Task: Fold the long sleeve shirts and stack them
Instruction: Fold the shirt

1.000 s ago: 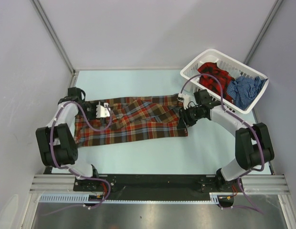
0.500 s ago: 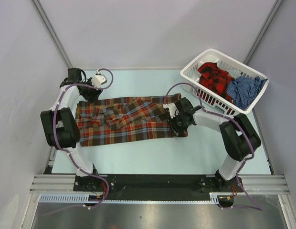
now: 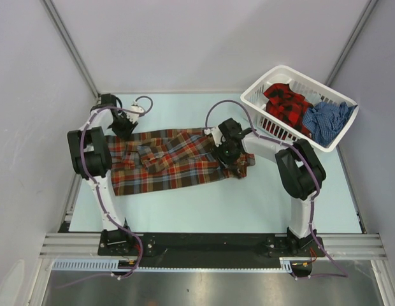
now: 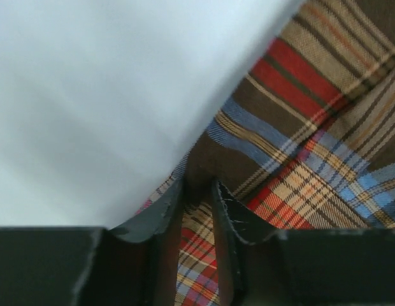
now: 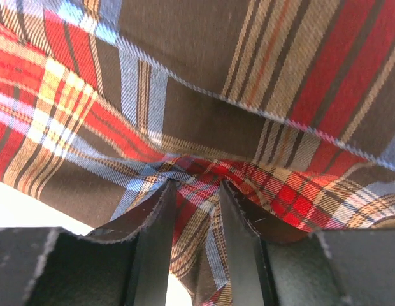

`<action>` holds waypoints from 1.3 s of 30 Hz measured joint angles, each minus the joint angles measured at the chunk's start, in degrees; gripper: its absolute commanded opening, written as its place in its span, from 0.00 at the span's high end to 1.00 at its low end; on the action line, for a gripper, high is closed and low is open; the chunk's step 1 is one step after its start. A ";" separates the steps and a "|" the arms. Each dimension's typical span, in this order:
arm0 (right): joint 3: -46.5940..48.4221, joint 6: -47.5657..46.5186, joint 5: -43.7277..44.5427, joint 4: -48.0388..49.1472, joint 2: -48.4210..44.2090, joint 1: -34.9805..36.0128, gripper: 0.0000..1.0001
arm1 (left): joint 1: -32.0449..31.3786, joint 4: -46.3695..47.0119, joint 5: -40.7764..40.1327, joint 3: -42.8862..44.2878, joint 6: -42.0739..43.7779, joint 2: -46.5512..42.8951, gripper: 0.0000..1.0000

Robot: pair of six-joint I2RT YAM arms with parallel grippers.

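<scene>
The left gripper (image 4: pixel 197 186) is at 10 o'clock on the brown shirt (image 3: pixel 178 166). Its fingers are nearly closed and pinch the shirt's far edge.

The brown shirt lies spread out in the middle of the worktop (image 3: pixel 280 204). Its long side runs from 9 o'clock to 3 o'clock.

The right gripper (image 5: pixel 196 188) is near the 3 o'clock end of the brown shirt. It is partly open around a bunched bit of the cloth.

The basket (image 3: pixel 253 102) sits at 2 o'clock on the worktop. The red shirt (image 3: pixel 287 102) is in its left half and the blue shirt (image 3: pixel 325 121) is in its right half.

I think the step now is folding the brown shirt. To do it well, both grippers should lift together and stay at the same height, so the cloth does not twist. Then they should carry the far edge toward 6 o'clock and line it up with the near edge. The cloth is soft and can slip, so go slowly. Let go only when it lies flat.

There are three shirts: one on the worktop and two in the basket. There is one basket. There are two grippers.
</scene>
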 measured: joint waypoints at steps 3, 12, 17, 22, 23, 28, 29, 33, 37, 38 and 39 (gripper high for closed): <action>3.74 -1.99 0.98 -1.55 2.54 0.00 0.60 | 1.01 -0.87 0.09 -0.85 1.49 0.50 0.94; 24.33 -9.68 4.90 -5.86 15.80 -0.02 0.59 | 8.85 1.79 2.14 -8.61 4.59 -3.89 1.00; 46.01 -14.40 9.18 -5.68 29.14 -0.15 0.52 | 14.21 4.63 2.12 -19.93 6.91 -11.52 0.81; 49.99 -15.56 9.94 -4.68 31.26 -1.20 0.43 | 15.54 3.21 1.84 -28.59 6.21 -18.43 0.76; 48.04 -15.15 9.31 -4.31 30.03 -1.60 0.42 | 15.61 2.78 1.97 -28.92 5.66 -18.78 0.76; 33.81 -8.33 3.23 -4.50 17.73 -4.66 0.39 | 15.93 0.42 3.50 -28.89 1.99 -19.15 0.70; 31.34 -6.01 1.60 -4.52 14.84 -5.44 0.40 | 15.98 -0.13 3.98 -28.68 1.29 -19.15 0.68; 24.48 2.67 -4.09 -2.56 6.73 -8.22 0.40 | 16.00 -1.44 5.44 -27.19 -0.17 -19.32 0.62; 19.15 11.30 -8.46 0.96 5.25 -9.40 0.40 | 16.00 -1.57 6.95 -26.91 -1.05 -20.74 0.60; 17.94 13.11 -9.27 1.40 5.64 -9.31 0.40 | 16.00 -1.53 7.17 -26.91 -1.18 -21.20 0.60; 17.18 14.58 -9.84 1.70 6.08 -9.18 0.40 | 16.00 -1.53 7.30 -26.91 -1.36 -21.55 0.60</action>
